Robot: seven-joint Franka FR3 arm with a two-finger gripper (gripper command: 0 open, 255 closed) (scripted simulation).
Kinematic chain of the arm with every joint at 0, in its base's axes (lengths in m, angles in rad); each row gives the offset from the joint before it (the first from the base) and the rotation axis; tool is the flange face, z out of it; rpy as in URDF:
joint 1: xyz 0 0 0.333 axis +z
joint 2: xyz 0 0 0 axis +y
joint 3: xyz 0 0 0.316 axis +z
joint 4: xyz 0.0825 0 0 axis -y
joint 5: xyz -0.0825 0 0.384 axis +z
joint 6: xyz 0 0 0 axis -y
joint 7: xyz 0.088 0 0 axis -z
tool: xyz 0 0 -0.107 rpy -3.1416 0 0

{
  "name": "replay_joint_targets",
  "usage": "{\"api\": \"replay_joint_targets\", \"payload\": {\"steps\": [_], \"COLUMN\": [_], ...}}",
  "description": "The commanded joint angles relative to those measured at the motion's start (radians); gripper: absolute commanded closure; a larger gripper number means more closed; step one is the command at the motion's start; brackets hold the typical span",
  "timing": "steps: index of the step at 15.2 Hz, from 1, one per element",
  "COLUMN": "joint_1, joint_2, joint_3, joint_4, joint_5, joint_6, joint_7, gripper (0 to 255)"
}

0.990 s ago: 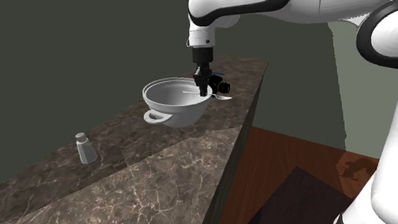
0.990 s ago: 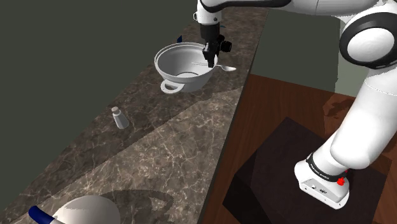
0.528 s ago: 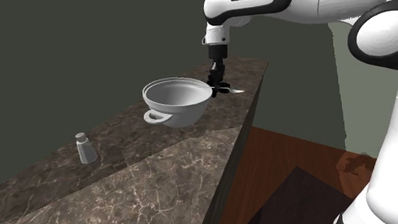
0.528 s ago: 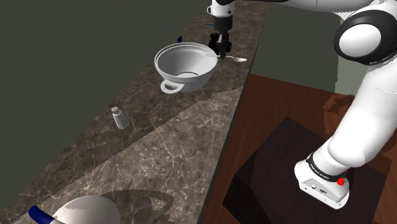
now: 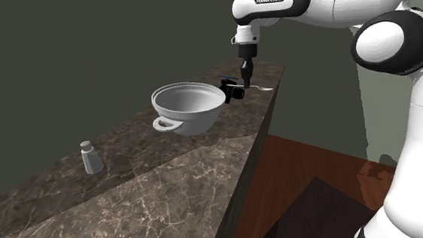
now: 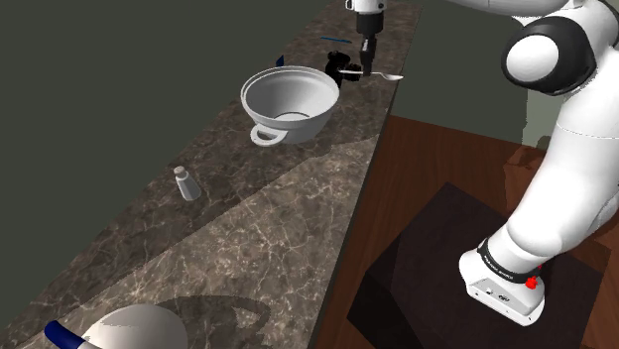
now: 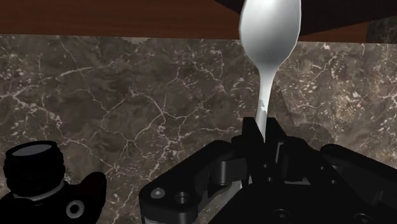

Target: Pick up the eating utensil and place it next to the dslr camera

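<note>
hand is pinching the spoon by the middle of the handle, fingers pressed onto it from both sides

spoon lies roughly level, sticking out sideways from the fingertips, its bowl pointing toward the bench edge on the floor side

wrist view: handle runs straight up out of the fingers, and the spoon's bowl overlaps the line where the bench top ends and the reddish wood floor starts

spoon looks low over the bench; can't tell whether it touches the surface

black dslr camera sits on the bench just beside the hand, between the hand and the white bowl; in the second exterior view the camera is at the hand's left, close to it but apart from the spoon

in the wrist view the camera shows as a black shape off to one side of the fingers, lens barrel up

white bowl is wide and deep with a loop handle facing the viewer, standing upright, camera right behind its far rim

small pale shaker stands upright further along the bench, well apart from the bowl

near end of the bench in the second exterior view: a white domed thing with a blue handle, only partly in frame

arm reaches over from its dark box stand on the wood floor, wrist pointing straight down

bench top is dark veined stone
</note>
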Motion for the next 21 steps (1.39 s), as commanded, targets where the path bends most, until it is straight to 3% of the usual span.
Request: {"api": "replay_joint_targets", "payload": {"steps": [1,6,21], "joint_1": [-0.024,-0.081,-0.084], "joint_2": [0.037,0.138,0.11], "joint_3": [-0.014,-0.041,-0.042], "joint_4": [0.052,0.209,-0.038], "joint_5": [-0.006,-0.016,-0.015], "joint_6": [-0.016,-0.073,0.146], "joint_7": [-0.04,-0.125,-0.127], "gripper": [255,255,255]}}
